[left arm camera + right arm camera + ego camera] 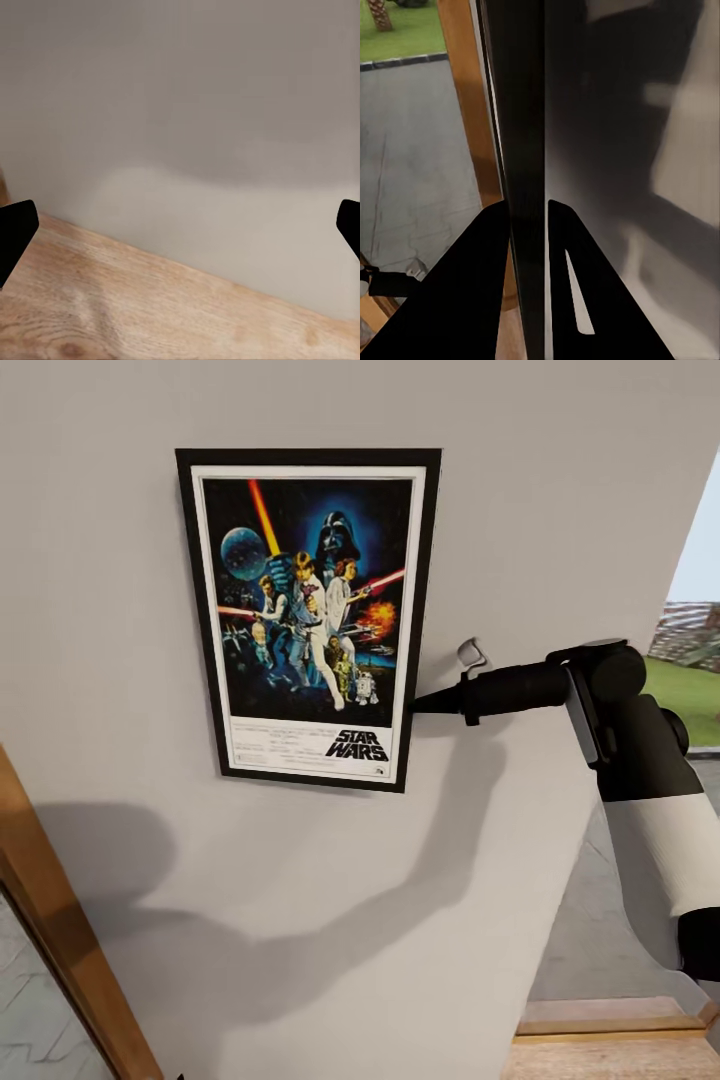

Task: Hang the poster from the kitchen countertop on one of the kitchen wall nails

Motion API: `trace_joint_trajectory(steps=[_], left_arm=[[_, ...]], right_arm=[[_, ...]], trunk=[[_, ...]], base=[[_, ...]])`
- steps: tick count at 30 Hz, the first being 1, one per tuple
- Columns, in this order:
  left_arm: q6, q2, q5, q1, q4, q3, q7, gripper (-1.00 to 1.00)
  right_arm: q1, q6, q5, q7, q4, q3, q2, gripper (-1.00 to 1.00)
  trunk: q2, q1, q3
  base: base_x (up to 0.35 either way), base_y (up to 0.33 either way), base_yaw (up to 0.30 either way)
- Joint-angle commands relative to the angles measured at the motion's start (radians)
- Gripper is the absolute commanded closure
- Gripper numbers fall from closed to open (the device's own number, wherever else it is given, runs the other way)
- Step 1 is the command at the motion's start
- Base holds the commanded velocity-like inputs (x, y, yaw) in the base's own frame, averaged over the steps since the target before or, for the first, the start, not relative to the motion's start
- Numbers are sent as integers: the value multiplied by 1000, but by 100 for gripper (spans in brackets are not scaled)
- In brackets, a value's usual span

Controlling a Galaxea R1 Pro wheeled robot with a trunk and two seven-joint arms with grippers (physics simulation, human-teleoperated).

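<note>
The right hand [418, 703] pinched the poster [308, 615] by its right edge, low down, its two fingers closed on the thin black frame [526, 150], probably so the picture could lie flat on the light-grey wall [120, 660] with no arm across its face. The poster sat slightly tilted: white border, colourful figures on dark blue, the Star Wars logo at the bottom. The left hand [180, 225] hung open and empty above a wooden surface [112, 307].
</note>
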Motion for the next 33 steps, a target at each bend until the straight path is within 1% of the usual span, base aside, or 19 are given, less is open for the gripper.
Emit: trace_joint_trajectory(steps=[1,7,33], left_arm=[[-2,0,10,0,1,-8,-4,-100],[-2,0,10,0,1,-8,-4,-100],[-2,0,10,0,0,-8,-4,-100]], right_arm=[[-1,13,1,6,0,1,-1,100],[0,13,1,6,0,1,-1,100],[-1,15,1,6,-21,1,-2,100]], trunk=[[-1,0,0],[-1,0,0],[-1,0,0]], base=[[0,117,0],[0,59,0],[0,13,0]])
